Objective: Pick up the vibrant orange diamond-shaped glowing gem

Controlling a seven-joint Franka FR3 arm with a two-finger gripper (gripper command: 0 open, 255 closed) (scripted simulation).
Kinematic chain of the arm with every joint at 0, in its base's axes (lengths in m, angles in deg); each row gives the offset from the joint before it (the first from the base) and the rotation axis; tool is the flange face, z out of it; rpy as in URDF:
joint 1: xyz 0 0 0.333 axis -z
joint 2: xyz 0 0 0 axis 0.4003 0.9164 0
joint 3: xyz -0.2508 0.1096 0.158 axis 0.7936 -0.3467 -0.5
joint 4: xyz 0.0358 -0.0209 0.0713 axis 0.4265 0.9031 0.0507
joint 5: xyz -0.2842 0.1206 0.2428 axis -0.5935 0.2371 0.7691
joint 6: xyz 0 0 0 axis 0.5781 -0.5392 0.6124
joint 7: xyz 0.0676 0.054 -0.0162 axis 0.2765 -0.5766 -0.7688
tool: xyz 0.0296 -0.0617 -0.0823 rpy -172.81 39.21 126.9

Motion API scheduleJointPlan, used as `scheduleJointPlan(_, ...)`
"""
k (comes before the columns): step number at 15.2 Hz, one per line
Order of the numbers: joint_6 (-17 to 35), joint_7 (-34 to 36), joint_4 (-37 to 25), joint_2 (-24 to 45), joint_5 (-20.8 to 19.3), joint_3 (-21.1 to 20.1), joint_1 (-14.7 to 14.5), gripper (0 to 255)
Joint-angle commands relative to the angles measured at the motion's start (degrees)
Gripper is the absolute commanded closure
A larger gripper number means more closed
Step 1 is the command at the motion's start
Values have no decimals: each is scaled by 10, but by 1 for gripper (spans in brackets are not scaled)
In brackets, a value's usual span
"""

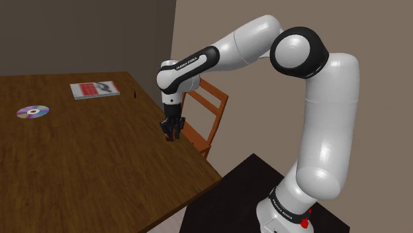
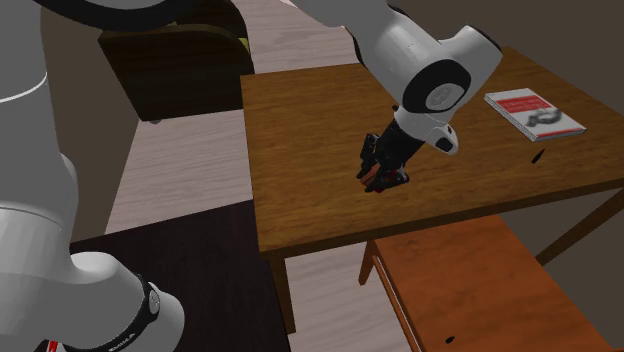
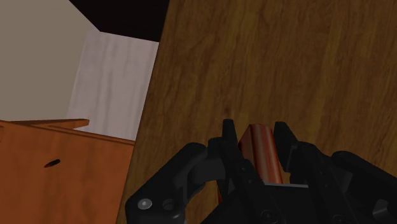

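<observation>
An orange-red gem point(image 3: 262, 151), long and reddish-brown in the wrist view, sits clasped between my two black fingers. My gripper point(image 3: 256, 131) is shut on it, pointing down at the brown wooden table point(image 3: 286, 63). In the shoulder view the gripper point(image 1: 172, 130) hangs close over the table point(image 1: 99, 165) near its right edge, with a speck of the red gem point(image 1: 165, 133) at the fingertips. In the second exterior view the gripper point(image 2: 383, 179) is low over the table point(image 2: 300, 130) near its front edge, and the gem point(image 2: 371, 183) peeks out. I cannot tell whether the gem touches the wood.
A red and white book point(image 1: 94, 89) point(image 2: 535, 112) lies at the table's far side, a small dark object point(image 1: 136, 94) point(image 2: 537, 157) beside it. A shiny disc point(image 1: 33, 112) lies at the shoulder view's left. An orange wooden chair point(image 1: 206, 114) point(image 2: 470, 285) stands against the table edge near the gripper.
</observation>
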Motion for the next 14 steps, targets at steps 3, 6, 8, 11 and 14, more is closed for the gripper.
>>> scheduleJointPlan(3,-11,1,-2,-9,0,0,1,255)
scheduleJointPlan(6,-29,3,-6,-23,1,-1,2,255)
scheduleJointPlan(8,-42,4,-10,-32,2,-1,2,255)
scheduleJointPlan(11,-60,5,-16,-45,3,-2,3,255)
scheduleJointPlan(14,-80,7,-24,-57,4,-2,4,255)
